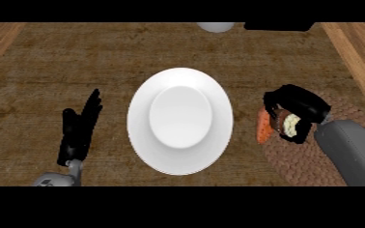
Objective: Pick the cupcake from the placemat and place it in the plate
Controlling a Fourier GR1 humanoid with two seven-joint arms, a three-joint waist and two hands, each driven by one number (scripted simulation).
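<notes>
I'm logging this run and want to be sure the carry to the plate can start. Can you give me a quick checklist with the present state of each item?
1. Right hand curled round the cupcake: ok, the fingers wrap over it.
2. Cupcake lifted off the placemat: cannot tell, the view looks straight down and the hand hides its base.
3. Plate free to receive it: ok, nothing lies in it.
4. Path from cupcake to plate: ok, only an orange sweet potato lies between them.
5. Left hand out of the way: ok, it rests open left of the plate, fingers up.
</notes>
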